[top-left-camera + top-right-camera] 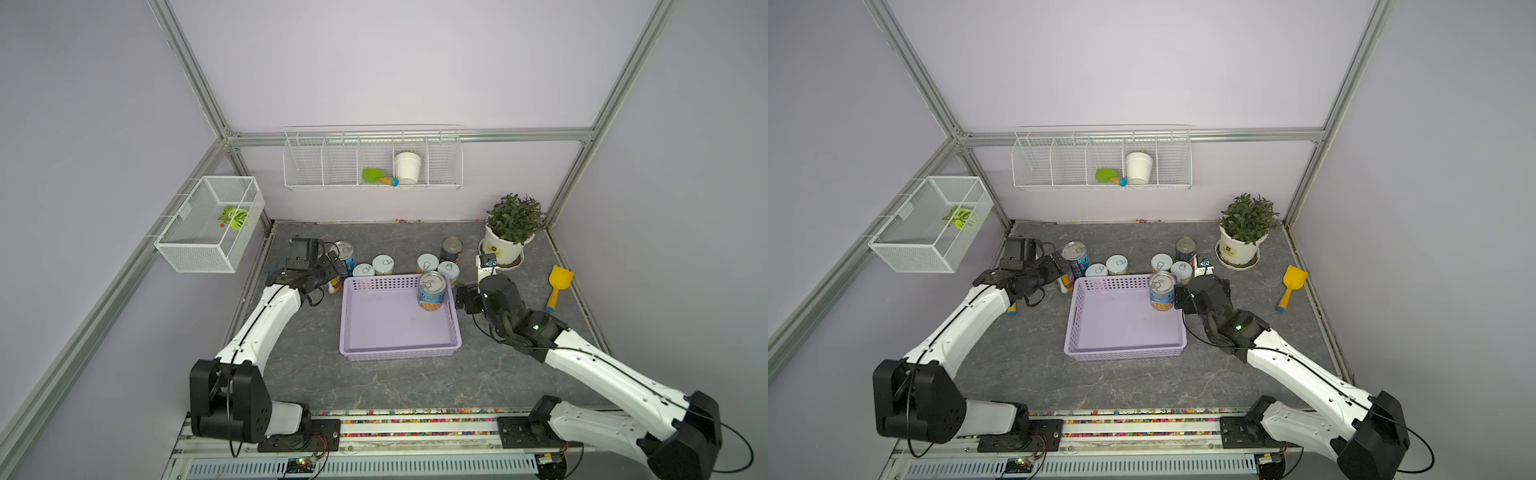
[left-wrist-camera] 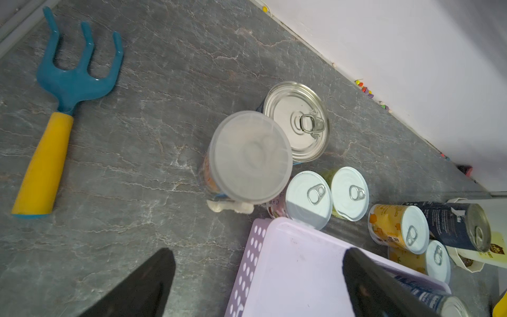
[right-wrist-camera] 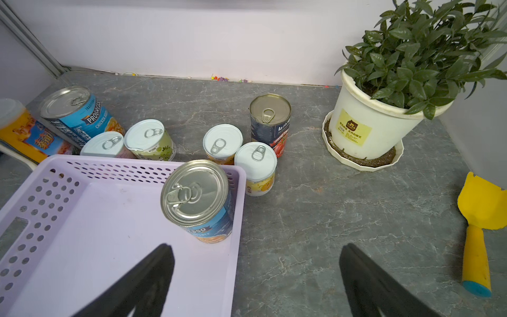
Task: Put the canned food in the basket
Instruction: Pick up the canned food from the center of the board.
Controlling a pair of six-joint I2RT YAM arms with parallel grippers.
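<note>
A: Big stuff first, go.
B: Grey marbled tabletop [image 1: 374, 386]. Left arm [image 1: 266, 320] reaches to the basket's far left corner, and right arm [image 1: 602, 374] reaches to its right wall. The basket [image 1: 399, 353] is lilac and perforated, mid-tabletop.
A: Jaws?
B: Left jaws are spread wide with nothing between them, by the basket's far left corner. Right jaws are spread wide too and empty. They straddle the basket's right wall, just short of the can inside.
A: Clutter?
B: Potted plant [image 1: 509, 232] sits beyond the basket's far right corner. Blue rake [image 2: 68, 109] lies left of the basket. Yellow scoop [image 1: 559, 286] lies right of it, well apart.
A: Cans in?
B: One. The silver-topped can [image 1: 432, 291] stands upright in the basket's far right corner, close to the walls.
A: The rest?
B: Seven, all on the tabletop behind the basket's far wall.
- Blue-label can [image 1: 345, 253] and capped orange can [image 2: 248, 159] stand just beside each other, off the far left corner.
- First white-topped pair [image 1: 382, 264] is along the wall's left half.
- Second white-topped pair [image 1: 427, 263] is at the far right corner.
- Dark tomato can [image 1: 451, 249] is behind that pair.
</note>
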